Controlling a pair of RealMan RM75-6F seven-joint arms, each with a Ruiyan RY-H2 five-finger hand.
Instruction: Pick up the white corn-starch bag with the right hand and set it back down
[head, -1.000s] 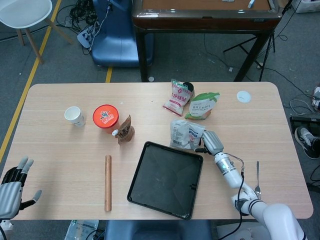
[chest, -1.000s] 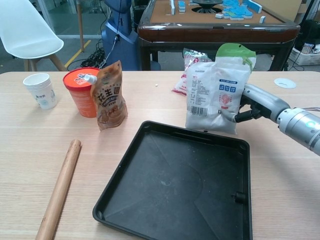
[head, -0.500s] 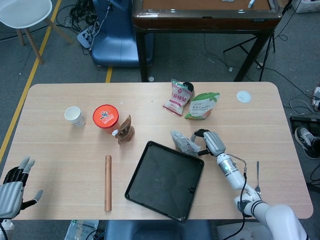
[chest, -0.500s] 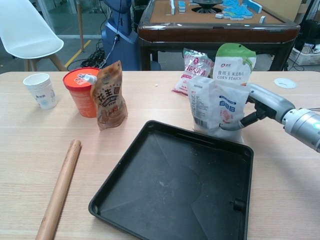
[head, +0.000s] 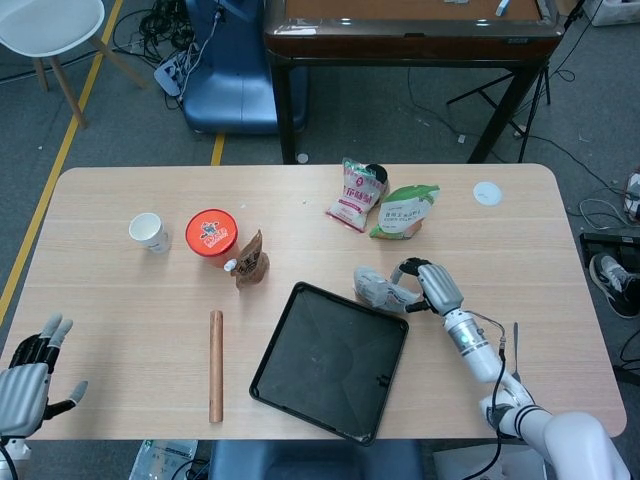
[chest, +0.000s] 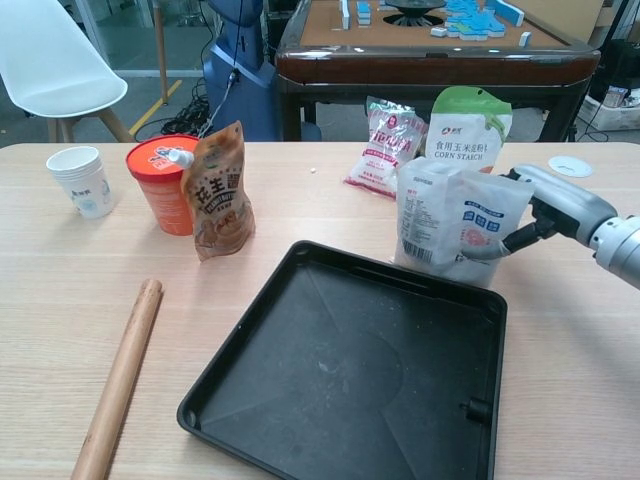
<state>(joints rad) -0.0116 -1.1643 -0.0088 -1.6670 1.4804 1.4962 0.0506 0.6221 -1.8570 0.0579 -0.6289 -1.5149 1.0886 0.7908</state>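
While the pale wood-grain desk (head: 120, 290) with rounded corners stands on a grey floor, the right hand (head: 432, 285) (chest: 560, 205) grips the white corn-starch bag (head: 380, 290) (chest: 455, 220), its fingers (chest: 520, 238) wrapped on the bag's right edge. The bag stands upright, its base at the desk, just beyond the far right corner of the square black plastic tray (head: 330, 360) (chest: 350, 370), at about one o'clock from the tray's centre. The left hand (head: 25, 375) hovers at the desk's near left edge, fingers spread and holding nothing. Beyond the desk at twelve o'clock stands a dark brown wooden table (head: 410, 30), with a blue chair (head: 235, 70) and tangled cables (head: 165, 40) at eleven, and a white chair (head: 50, 30) at ten.
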